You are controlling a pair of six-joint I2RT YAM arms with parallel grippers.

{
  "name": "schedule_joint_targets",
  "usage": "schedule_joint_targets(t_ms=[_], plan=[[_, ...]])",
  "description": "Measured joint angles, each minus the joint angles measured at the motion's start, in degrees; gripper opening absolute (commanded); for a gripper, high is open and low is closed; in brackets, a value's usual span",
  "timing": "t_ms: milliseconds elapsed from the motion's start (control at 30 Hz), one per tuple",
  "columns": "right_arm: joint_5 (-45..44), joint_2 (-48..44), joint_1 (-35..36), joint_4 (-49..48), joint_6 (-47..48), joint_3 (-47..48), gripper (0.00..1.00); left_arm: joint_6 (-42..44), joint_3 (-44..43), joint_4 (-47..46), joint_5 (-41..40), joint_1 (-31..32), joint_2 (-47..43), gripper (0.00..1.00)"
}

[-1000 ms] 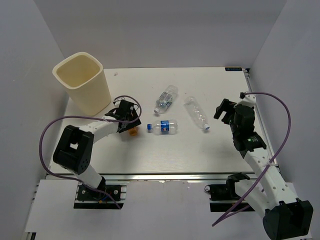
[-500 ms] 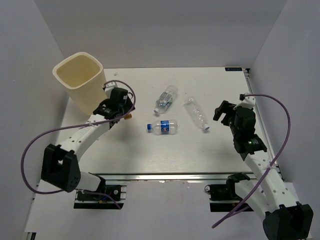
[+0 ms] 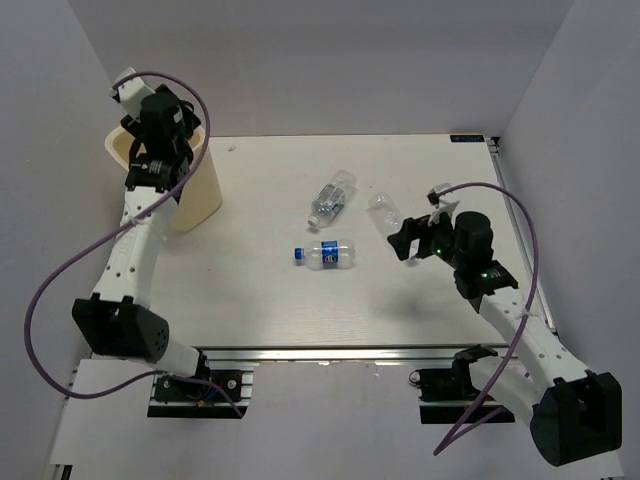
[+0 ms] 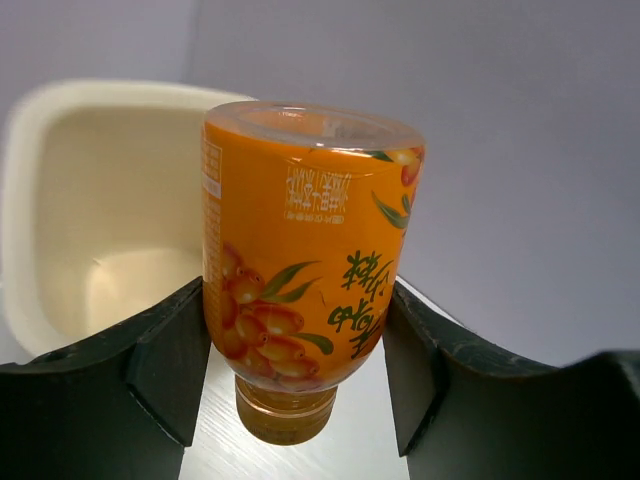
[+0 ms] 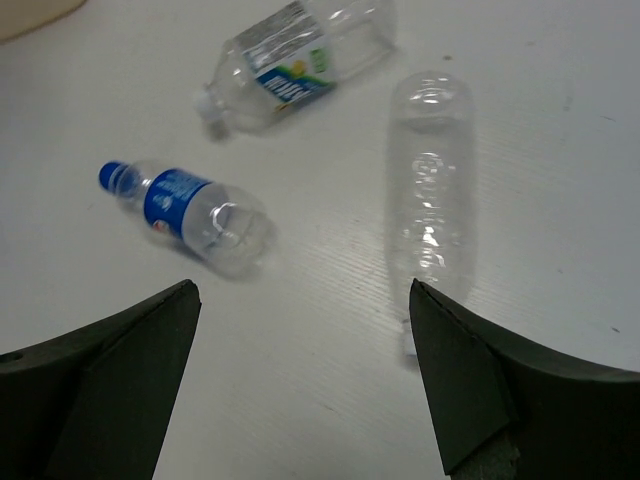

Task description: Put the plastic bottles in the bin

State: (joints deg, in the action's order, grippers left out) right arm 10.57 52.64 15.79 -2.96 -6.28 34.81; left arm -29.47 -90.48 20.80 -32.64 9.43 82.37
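My left gripper (image 4: 296,345) is shut on the short orange bottle (image 4: 305,255), cap down, held high beside the cream bin (image 4: 95,210). From above the left gripper (image 3: 165,120) sits over the bin's (image 3: 195,195) rim; the orange bottle is hidden there. Three clear bottles lie on the table: one with a blue label and cap (image 3: 328,254) (image 5: 190,212), one labelled (image 3: 332,197) (image 5: 295,60), one plain (image 3: 392,224) (image 5: 430,190). My right gripper (image 5: 305,350) (image 3: 408,243) is open and empty, low over the table next to the plain bottle's cap end.
White walls close in the table (image 3: 350,300) on the left, back and right. The bin stands at the far left corner. The table's front edge has a metal rail (image 3: 330,352) by the arm bases.
My left arm has lifted the orange bottle from the table up to the bin's rim. My right gripper has moved left, toward the plain bottle.
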Motion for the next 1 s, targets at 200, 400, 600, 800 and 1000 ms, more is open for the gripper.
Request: schedule_joint_targets(t_ms=[200,400,600,800,1000], plan=[[8.72,3.91,5.31,-0.04,7.76,0.0,0.89,3.61,-10.36,2.4,2.99,-8.22,12.17,0.75],[17.42,10.25,8.17,0.55,16.61,1.27,0.89,5.25,-15.8,6.86,6.56,-11.91,18.27,0.98],[21.59,15.93,11.69,3.06,24.96,5.7,0.89,5.6,-17.05,7.89,11.1,-12.9,16.55,0.98],[23.58,22.49,13.16,6.05,32.48,13.14,0.89,2.51,-9.64,5.66,22.86,-12.79,6.43,0.98],[24.35,32.22,13.7,8.79,36.63,21.42,0.89,-4.46,8.15,-2.95,33.4,-12.22,-8.74,0.98]])
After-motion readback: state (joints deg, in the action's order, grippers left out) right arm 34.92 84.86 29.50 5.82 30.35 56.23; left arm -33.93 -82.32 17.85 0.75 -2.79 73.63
